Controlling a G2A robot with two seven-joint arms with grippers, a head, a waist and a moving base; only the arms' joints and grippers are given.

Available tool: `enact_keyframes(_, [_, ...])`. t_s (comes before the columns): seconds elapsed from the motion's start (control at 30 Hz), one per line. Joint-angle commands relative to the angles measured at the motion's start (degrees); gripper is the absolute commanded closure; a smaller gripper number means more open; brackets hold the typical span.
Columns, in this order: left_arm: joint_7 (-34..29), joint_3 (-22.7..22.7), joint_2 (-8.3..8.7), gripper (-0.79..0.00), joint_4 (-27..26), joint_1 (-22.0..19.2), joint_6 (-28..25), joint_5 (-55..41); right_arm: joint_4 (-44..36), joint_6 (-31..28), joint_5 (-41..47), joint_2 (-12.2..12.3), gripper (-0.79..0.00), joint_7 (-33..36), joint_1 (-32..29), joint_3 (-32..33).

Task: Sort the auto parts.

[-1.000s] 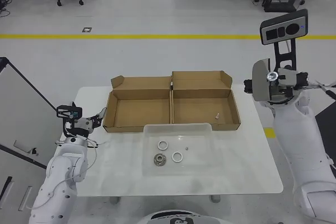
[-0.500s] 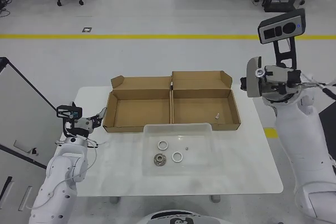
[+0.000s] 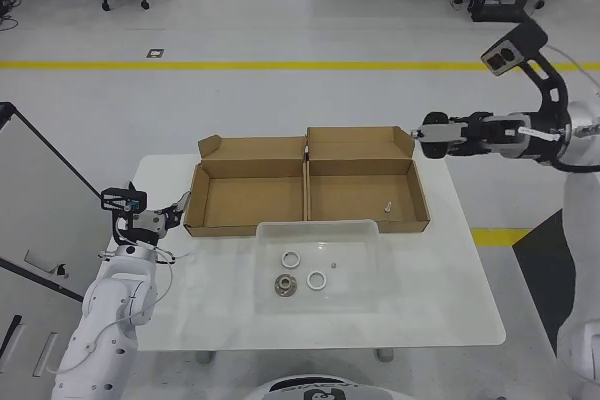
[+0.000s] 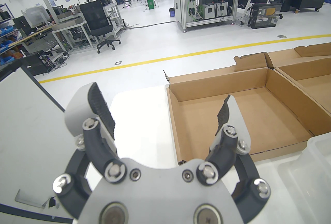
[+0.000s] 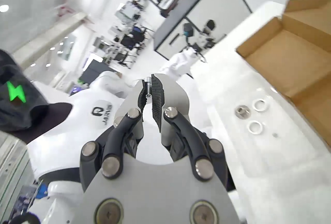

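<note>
the right hand pinches a small bolt near the table's 1 o'clock corner. the left hand gapes wide at 9 o'clock. rings and a hub lie in the tray at 6 o'clock.

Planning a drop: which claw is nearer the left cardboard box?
Left: left claw sits beside the left cardboard box; right claw is at the far corner of the right box.
</note>
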Motion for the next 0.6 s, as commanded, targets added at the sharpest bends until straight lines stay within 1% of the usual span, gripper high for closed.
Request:
enact_keyframes(0.0, [0.00,0.00,0.00,-0.785,0.00,0.00,0.00,0.00,0.62,0.32,-8.94,0.54,0.000,2.29,2.42,-1.61])
enact_keyframes(0.13, [0.00,0.00,0.00,-0.785,0.00,0.00,0.00,0.00,1.80,-1.10,-20.21,1.38,0.000,2.42,7.32,-7.79])
enact_keyframes(0.33, [0.00,0.00,0.00,-0.785,0.00,0.00,0.00,0.00,7.31,-3.12,-30.89,1.99,0.000,2.42,14.24,-18.39])
enact_keyframes(0.47, [0.00,0.00,0.00,-0.785,0.00,0.00,0.00,0.00,11.58,-4.41,-36.34,1.67,0.000,2.42,17.74,-24.67])
enact_keyframes(0.57, [0.00,0.00,0.00,-0.785,0.00,0.00,0.00,0.00,14.99,-4.86,-38.76,1.09,0.000,1.96,19.64,-28.35])
